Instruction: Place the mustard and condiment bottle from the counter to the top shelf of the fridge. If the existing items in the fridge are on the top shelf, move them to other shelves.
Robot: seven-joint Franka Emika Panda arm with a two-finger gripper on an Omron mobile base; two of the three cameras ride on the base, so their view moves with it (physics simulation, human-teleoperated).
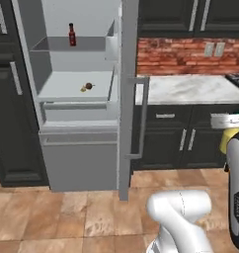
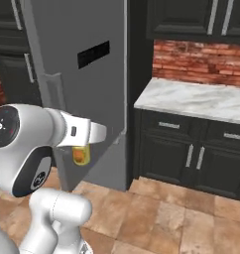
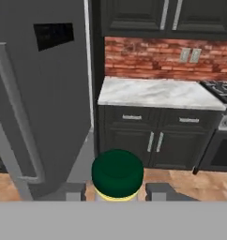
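Note:
My gripper [image 3: 116, 193] is shut on the mustard [image 3: 117, 171], whose green cap sits between the two fingertips [image 3: 71, 192]. The pale-yellow body of the mustard [image 2: 81, 155] hangs under my hand in front of the fridge door, well above the floor, and it shows again at the right edge [image 1: 229, 141]. The dark red condiment bottle [image 1: 72, 34] stands upright on the top shelf [image 1: 92, 44] of the open fridge [image 1: 77, 128]. The existing items [image 1: 87, 87], a brown one and a yellow one, lie on the wider white shelf below. The marble counter [image 1: 190, 89] is bare.
The open fridge door [image 1: 126, 99] stands edge-on between the fridge interior and the counter, with its long handle [image 1: 141, 118] facing the counter. A gas stove [image 3: 221, 89] adjoins the counter on the right. Dark cabinets [image 2: 191, 149] run under the counter, above a tiled floor.

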